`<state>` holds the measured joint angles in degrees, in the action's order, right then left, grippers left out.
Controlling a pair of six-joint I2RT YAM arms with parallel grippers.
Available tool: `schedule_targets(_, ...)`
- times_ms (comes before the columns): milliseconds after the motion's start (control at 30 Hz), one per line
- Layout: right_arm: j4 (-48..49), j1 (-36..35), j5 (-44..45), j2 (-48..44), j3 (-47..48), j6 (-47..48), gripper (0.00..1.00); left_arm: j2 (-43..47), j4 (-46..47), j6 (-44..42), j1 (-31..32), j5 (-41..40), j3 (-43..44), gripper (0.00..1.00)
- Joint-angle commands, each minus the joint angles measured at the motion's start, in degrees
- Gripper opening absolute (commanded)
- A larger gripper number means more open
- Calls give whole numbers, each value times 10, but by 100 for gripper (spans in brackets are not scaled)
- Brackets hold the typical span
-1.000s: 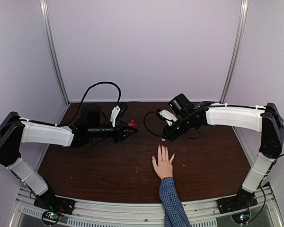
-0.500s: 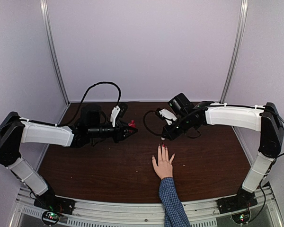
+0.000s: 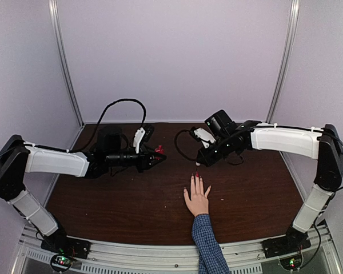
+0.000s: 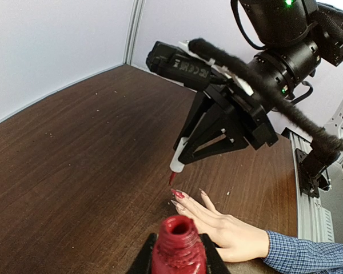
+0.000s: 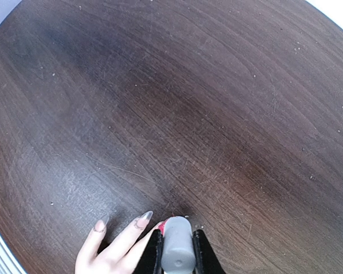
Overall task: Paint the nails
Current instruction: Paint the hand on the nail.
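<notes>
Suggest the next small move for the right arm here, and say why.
Probably ease the right gripper down a touch. It is shut on the white cap, and the red brush tip hangs just above the hand's fingertips. One nail is already red; the two nails in the right wrist view look bare.

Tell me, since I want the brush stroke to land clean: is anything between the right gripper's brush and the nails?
Nothing visible. The right gripper holds the white cap with its brush just above the nails, with only open air between. The open polish bottle in the left gripper sits off to the side.
</notes>
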<state>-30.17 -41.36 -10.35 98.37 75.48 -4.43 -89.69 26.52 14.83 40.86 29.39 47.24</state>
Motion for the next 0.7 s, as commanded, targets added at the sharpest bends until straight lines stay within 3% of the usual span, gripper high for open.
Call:
schedule_targets(0,1,2,5,-36,-8,-1,0,7,23,-11,-4,2,6,0)
schedule_targets(667,-39,0,-33,-6,6,11,0,8,28,-8,-3,2,3,0)
